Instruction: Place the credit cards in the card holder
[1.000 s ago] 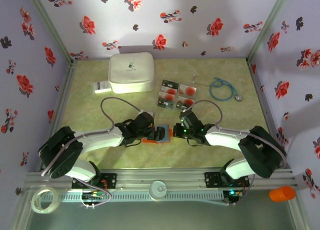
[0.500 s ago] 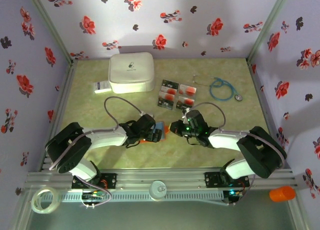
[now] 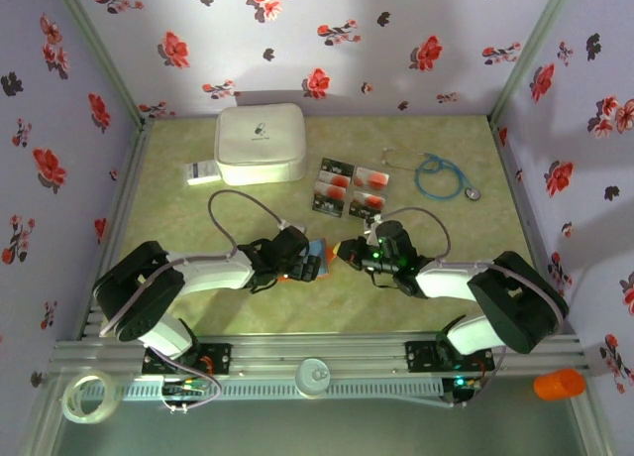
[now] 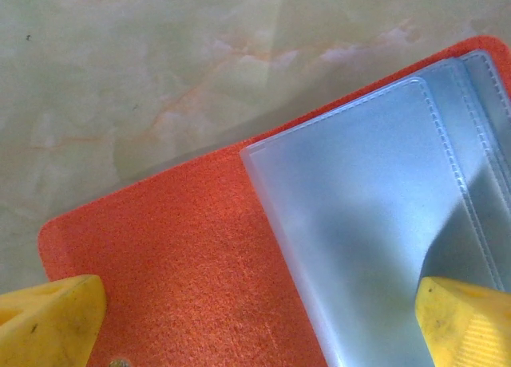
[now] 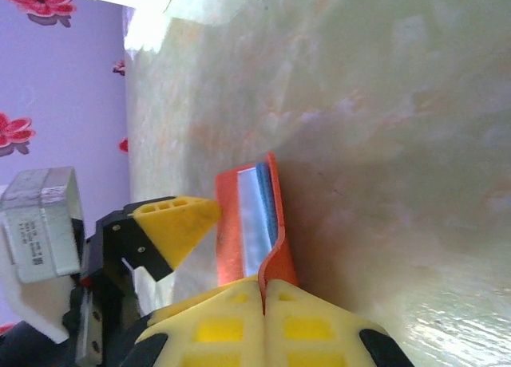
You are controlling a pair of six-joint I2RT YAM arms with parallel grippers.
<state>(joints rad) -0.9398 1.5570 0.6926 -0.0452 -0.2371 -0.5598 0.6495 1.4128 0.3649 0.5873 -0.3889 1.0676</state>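
Your one card holder [image 3: 319, 253] lies open on the green table [image 3: 188, 218], near the front and midway between the two arms, with both grippers at it.

Your left gripper [image 4: 255, 325] is spread as wide as it goes and grips nothing. Its two yellow fingertips [image 4: 48, 323] stand one on each side of the holder: one over the orange felt cover, the other over the bluish clear sleeves [image 4: 367, 215]. At least two sleeve edges lie stacked there.

Your right gripper [image 5: 263, 299] has its two yellow fingers pressed fully together, pinching the orange edge of the card holder's cover [image 5: 275, 259]. From that wrist you see the holder nearly edge-on, with the bluish sleeve showing between the orange layers and one left fingertip [image 5: 176, 217] just beside it.

The credit cards [image 3: 350, 190] are apart from the holder, farther back on the table, in a cluster of two columns. You can count about six, but they overlap, so the exact number is unclear. None is in the holder or in a gripper.

Also on the table are one white zip case [image 3: 260, 144], one small white label [image 3: 203, 171] beside it, and one stethoscope [image 3: 441, 176] to the right of the cards.
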